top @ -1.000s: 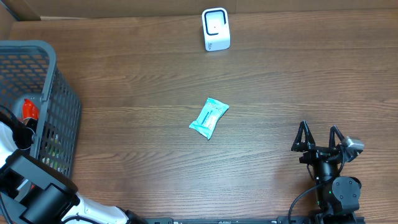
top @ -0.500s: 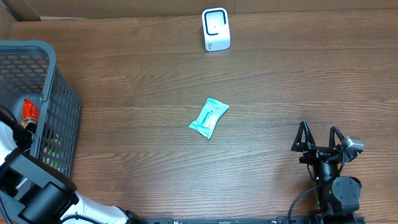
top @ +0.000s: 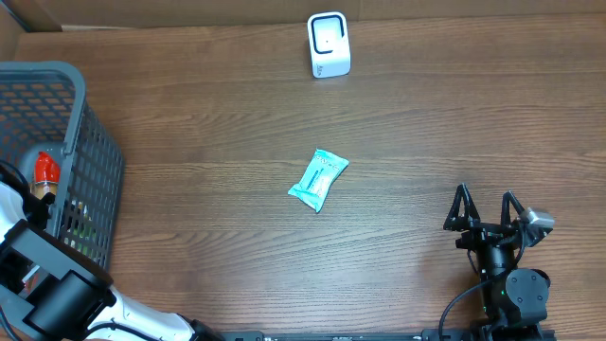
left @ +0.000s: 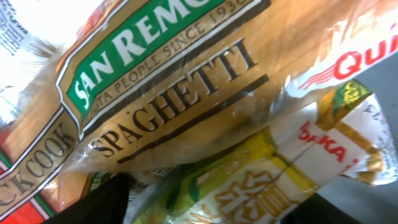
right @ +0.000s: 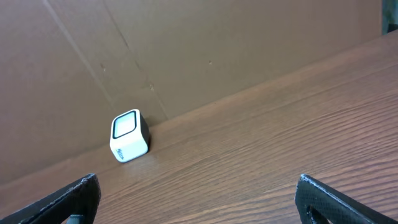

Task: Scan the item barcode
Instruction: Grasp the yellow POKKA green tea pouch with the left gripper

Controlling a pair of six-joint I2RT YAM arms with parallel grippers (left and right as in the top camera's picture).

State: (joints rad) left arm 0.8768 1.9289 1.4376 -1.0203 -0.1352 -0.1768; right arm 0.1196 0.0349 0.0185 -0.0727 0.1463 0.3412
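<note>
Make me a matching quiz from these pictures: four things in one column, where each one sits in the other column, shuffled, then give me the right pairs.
Things
1. white scanner
2. teal packet
3. grey basket
4. right gripper

Places
A. middle of the table
B. near right corner, fingers apart
C. far edge
D. left edge

Pairs: 1-C, 2-A, 3-D, 4-B
</note>
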